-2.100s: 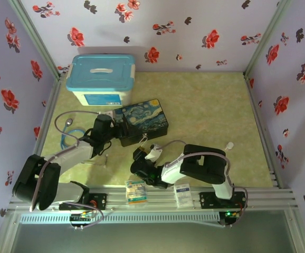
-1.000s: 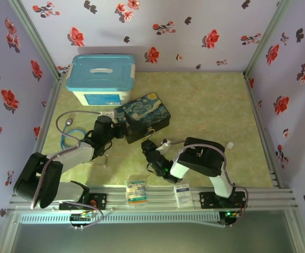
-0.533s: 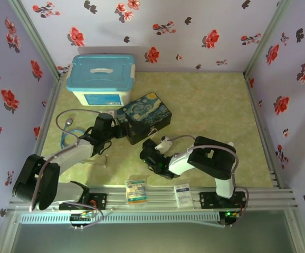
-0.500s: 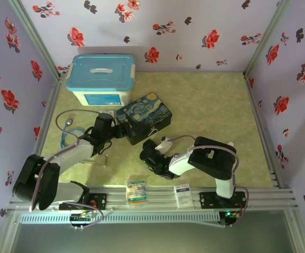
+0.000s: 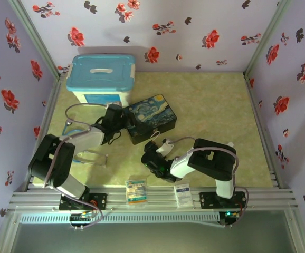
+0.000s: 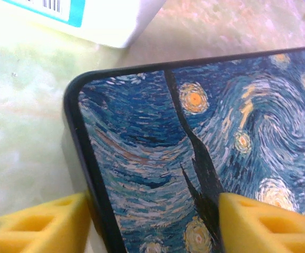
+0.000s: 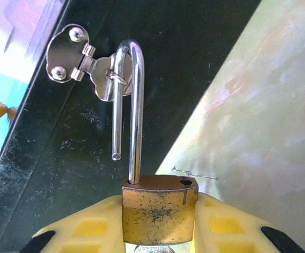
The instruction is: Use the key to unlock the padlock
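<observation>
The small brass padlock (image 7: 158, 211) is pinched by its body between the yellow pads (image 7: 84, 232) of my right gripper (image 7: 158, 224). Its silver shackle (image 7: 135, 105) stands open, one leg out of the body, and is hooked through the ring of the box's metal latch (image 7: 81, 63). A sliver of silver metal shows under the padlock body; I cannot tell whether it is the key. My left gripper (image 6: 155, 221) is open astride the left edge of the painted box (image 6: 221, 105). From above, the left gripper (image 5: 125, 125) is at the box (image 5: 155, 113) and the right gripper (image 5: 151, 150) is in front of it.
A white container with a blue lid (image 5: 102, 76) stands behind the box, its wall close in the left wrist view (image 6: 105, 21). A blue cable (image 5: 70, 133) lies at the left. Two small packets (image 5: 135, 190) (image 5: 182, 194) rest on the front rail.
The left arm has reached farther in and the painted box has shifted to the right. The right gripper stays at the box's front, holding the padlock.
</observation>
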You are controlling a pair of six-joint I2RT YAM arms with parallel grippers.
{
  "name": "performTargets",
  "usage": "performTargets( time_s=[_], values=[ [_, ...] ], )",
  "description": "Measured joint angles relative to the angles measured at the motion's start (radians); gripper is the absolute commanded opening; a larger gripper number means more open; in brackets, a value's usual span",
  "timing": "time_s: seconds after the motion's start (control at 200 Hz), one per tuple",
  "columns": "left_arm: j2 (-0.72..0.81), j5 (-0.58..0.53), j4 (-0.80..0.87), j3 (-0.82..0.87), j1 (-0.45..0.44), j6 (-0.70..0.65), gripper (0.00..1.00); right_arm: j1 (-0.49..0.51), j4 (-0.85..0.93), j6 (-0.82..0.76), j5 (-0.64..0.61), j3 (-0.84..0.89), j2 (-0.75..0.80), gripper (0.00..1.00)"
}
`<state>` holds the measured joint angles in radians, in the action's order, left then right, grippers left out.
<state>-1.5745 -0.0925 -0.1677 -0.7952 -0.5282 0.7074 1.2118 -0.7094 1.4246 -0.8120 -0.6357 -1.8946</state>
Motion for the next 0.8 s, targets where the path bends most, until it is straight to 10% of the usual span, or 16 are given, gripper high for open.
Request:
performTargets(
  time_s=[0.425,0.8],
  values=[
    [-0.085,-0.136,-0.233,0.039,-0.051,-0.049,0.35,-0.037,-0.557,0.082,0.027,0.140,-0.131,0.14],
    [-0.095,-0.152,-0.323,0.072,-0.053,-0.084,0.32,-0.078,-0.178,0.167,0.022,0.071,-0.013,0.15]
  ],
)
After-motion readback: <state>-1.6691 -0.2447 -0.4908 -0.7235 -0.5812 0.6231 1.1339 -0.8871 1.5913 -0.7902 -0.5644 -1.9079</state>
